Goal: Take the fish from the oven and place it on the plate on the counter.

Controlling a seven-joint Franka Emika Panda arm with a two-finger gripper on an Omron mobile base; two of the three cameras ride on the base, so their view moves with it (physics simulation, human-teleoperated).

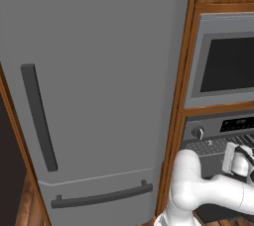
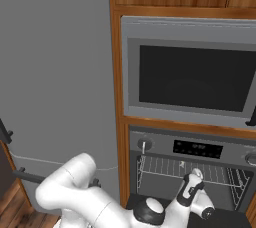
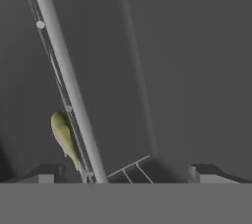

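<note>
Two-finger dark gripper (image 3: 125,171) spread wide, nothing between the tips, reaching into the steel-fronted oven (image 2: 192,169) with its door open. Small slender yellow-tan fish (image 3: 64,139) just ahead of the left tip, beside a grey wire rack bar (image 3: 64,75). Tall grey fridge (image 1: 89,86) off to the side.

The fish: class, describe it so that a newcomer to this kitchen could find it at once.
Start at the steel-fronted oven with the round knob and dark display strip, set below the grey-framed dark-windowed unit and right of the tall grey fridge. Inside its open grey cavity lies the small, slender yellowish-tan fish, beside a wire rack bar. It is the only coloured, tapered shape there.
</note>
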